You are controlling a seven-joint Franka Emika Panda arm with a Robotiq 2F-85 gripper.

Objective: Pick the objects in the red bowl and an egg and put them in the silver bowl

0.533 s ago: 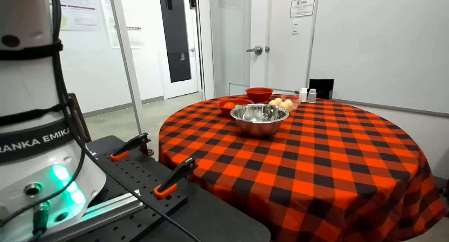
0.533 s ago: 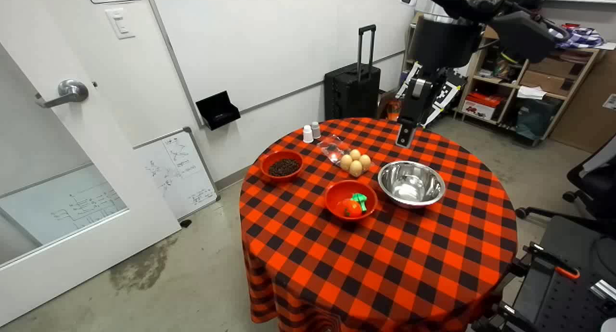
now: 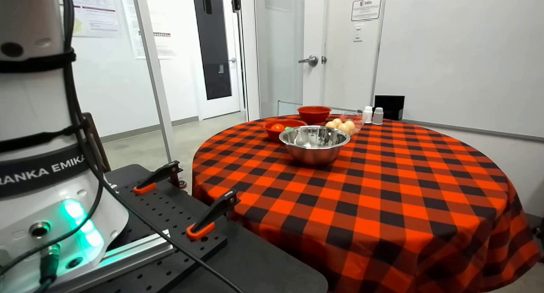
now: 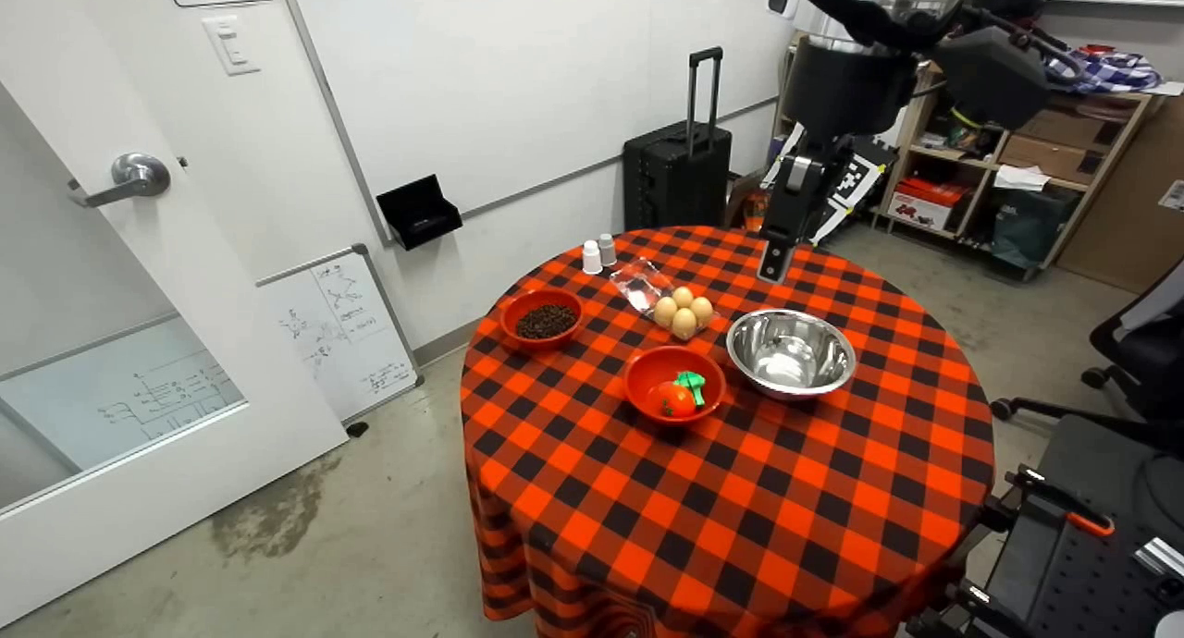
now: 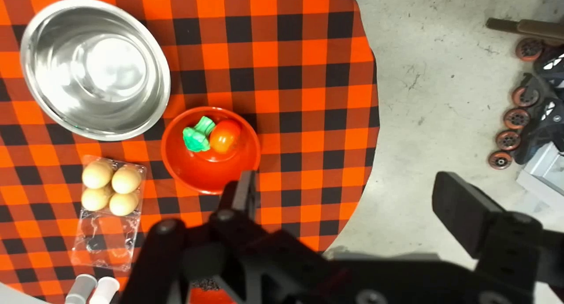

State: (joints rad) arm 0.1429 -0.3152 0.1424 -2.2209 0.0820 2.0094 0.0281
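"Now that the end effector (image 5: 346, 178) has shifted slightly, anything gripped?"
"No, it's spread; red bowl (image 5: 205, 174) with tomato (image 5: 225, 138) and broccoli (image 5: 197, 139), eggs (image 5: 120, 184), silver bowl (image 5: 94, 70) lie below it, picking seemingly ahead."

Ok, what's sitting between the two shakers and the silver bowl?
In the wrist view, an open clear plastic carton holding four eggs. The same shows between the shakers and the silver bowl in an exterior view.

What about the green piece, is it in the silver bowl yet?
No, the wrist view shows the green piece in the red bowl, beside a round orange-red one.
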